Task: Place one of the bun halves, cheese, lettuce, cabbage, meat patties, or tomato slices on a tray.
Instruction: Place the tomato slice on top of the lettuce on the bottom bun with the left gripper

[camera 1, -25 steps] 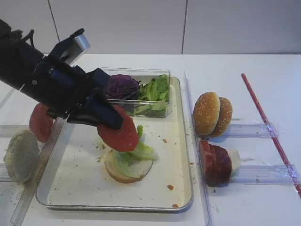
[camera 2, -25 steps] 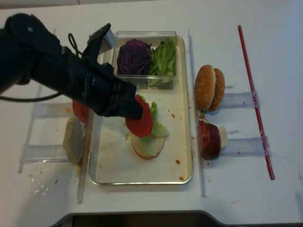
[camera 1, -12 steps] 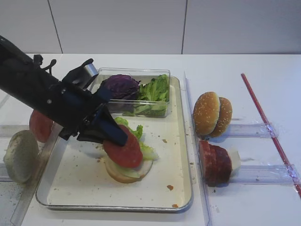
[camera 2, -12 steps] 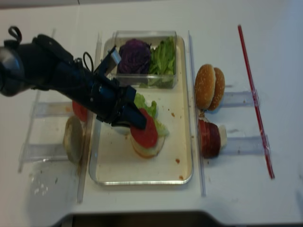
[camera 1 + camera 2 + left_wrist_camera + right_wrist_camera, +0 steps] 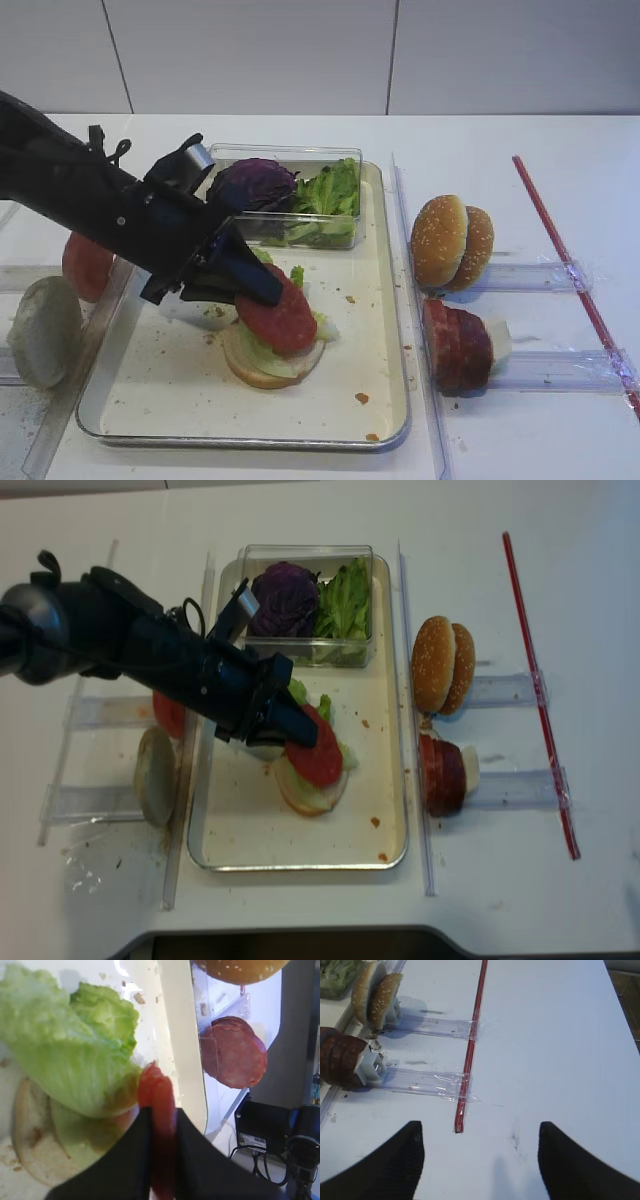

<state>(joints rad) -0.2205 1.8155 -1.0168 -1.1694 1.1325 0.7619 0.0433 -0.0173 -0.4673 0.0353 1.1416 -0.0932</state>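
Observation:
My left gripper (image 5: 262, 290) (image 5: 300, 732) (image 5: 159, 1112) is shut on a red tomato slice (image 5: 287, 320) (image 5: 320, 758) (image 5: 156, 1087), gripping its edge. The slice rests tilted on the lettuce (image 5: 65, 1060) (image 5: 258, 348) that covers a pale bottom bun half (image 5: 262, 374) (image 5: 305, 798) in the middle of the tray (image 5: 160, 395) (image 5: 245, 835). A second tomato slice (image 5: 85, 265) and a pale bun half (image 5: 42, 330) stand left of the tray. My right gripper (image 5: 480, 1132) hangs open over bare white table, holding nothing.
A clear box at the tray's back holds purple cabbage (image 5: 258, 183) (image 5: 284, 598) and lettuce leaves (image 5: 330, 190). Right of the tray stand sesame buns (image 5: 452, 240) (image 5: 375, 992) and meat patties (image 5: 458, 345) (image 5: 340, 1060) in clear racks. A red strip (image 5: 470, 1045) lies further right.
The left gripper has come down and to the right with the tomato slice, from above the stack to resting the slice on the lettuce. The lettuce was pushed a little.

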